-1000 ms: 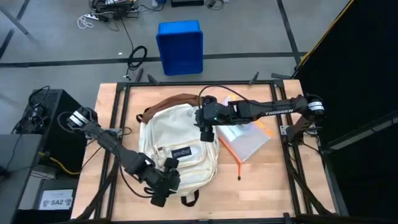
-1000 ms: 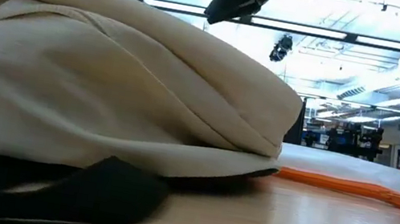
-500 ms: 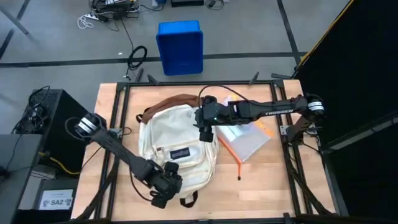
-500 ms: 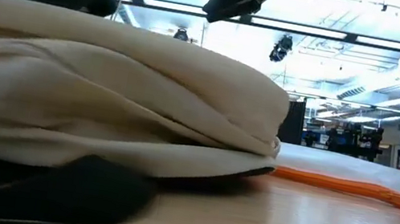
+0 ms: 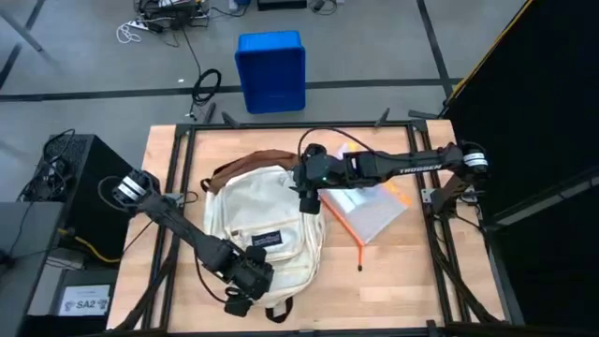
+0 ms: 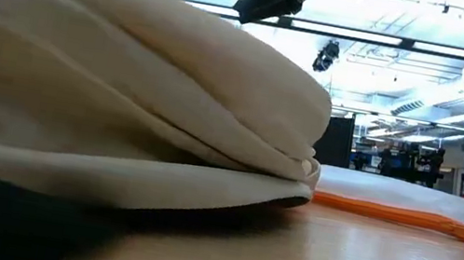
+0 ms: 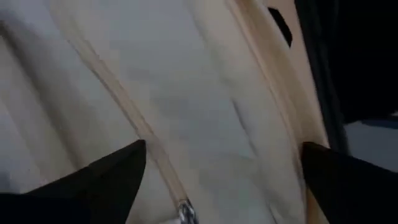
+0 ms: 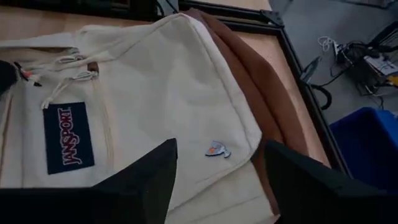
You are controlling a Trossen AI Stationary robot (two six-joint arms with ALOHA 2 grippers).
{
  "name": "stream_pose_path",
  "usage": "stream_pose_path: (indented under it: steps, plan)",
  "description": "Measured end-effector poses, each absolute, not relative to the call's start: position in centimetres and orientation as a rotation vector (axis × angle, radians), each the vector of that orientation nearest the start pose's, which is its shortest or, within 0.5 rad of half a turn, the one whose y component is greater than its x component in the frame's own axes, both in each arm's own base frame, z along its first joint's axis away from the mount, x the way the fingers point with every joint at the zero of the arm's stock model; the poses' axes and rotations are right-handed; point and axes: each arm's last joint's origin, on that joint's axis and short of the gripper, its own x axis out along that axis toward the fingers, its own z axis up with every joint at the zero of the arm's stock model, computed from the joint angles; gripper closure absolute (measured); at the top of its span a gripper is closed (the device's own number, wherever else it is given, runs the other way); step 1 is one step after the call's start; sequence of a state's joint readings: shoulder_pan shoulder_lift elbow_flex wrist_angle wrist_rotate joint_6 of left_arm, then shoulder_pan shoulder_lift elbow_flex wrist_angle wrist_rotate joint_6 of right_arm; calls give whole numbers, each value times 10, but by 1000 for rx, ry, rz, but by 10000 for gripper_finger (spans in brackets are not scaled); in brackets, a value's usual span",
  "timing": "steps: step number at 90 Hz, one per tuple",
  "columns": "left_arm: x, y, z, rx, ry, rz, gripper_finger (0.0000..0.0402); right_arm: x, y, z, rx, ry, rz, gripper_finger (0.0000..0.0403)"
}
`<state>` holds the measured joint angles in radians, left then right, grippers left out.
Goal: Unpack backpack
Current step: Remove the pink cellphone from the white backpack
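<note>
The cream-white backpack (image 5: pixel 262 229) lies flat on the table, brown base (image 5: pixel 257 154) toward the far edge, logo patch (image 8: pixel 67 137) facing up. My left gripper (image 5: pixel 251 270) is open at the backpack's near end; cream fabric and a zip line (image 7: pixel 143 130) fill the gap between its fingers (image 7: pixel 112 180). My right gripper (image 5: pixel 309 199) hangs open above the backpack's right edge, clear of it; its wrist view looks down on the front pocket. In the low view the backpack (image 6: pixel 123 102) fills the left side. My left gripper is set on the backpack's cream front (image 7: pixel 205 112) near its near end, its open fingers standing on either side of the zip line. It comes slanting down from the table's left. The fingertips show in the wrist view, against the cream fabric.
A clear orange-edged zip pouch (image 5: pixel 370 211) lies to the right of the backpack, its orange edge (image 6: pixel 398 213) showing in the low view. A dark frame (image 5: pixel 182 131) runs round the table. A blue bin (image 5: pixel 271 70) stands on the floor beyond the far edge.
The backpack has slid a little toward the table's near edge, its logo patch moving with it; in the low view its near end now bulges closer and higher. My left gripper has gone slightly toward the near edge with it.
</note>
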<state>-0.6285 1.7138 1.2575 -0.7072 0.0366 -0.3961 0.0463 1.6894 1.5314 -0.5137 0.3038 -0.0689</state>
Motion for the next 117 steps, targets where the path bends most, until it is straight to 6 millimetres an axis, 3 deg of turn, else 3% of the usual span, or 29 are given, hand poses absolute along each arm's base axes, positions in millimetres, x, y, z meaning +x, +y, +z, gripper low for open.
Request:
stream_pose_path:
  steps: [15, 23, 39, 56, 67, 94, 117]
  plan:
    - [282, -208, 250, -11, 1174, -369, 14, 377, 9, 327, -167, 668, -231, 197]
    - [281, -215, 253, -10, 1130, -387, 14, 377, 9, 327, -166, 668, -231, 200]
    - [282, -225, 228, 21, 1126, -363, 14, 377, 11, 327, -167, 667, -226, 200]
    - [292, -222, 186, 84, 1217, -191, 26, 377, 12, 328, -171, 664, -222, 202]
    - [295, -213, 180, 122, 1252, -123, 91, 377, 19, 328, -194, 662, -203, 210]
    - [298, -204, 202, 140, 1216, -176, 374, 373, 57, 328, -297, 649, -112, 225]
    - [294, -197, 244, 191, 1129, -111, 398, 364, 102, 328, -340, 630, -6, 226]
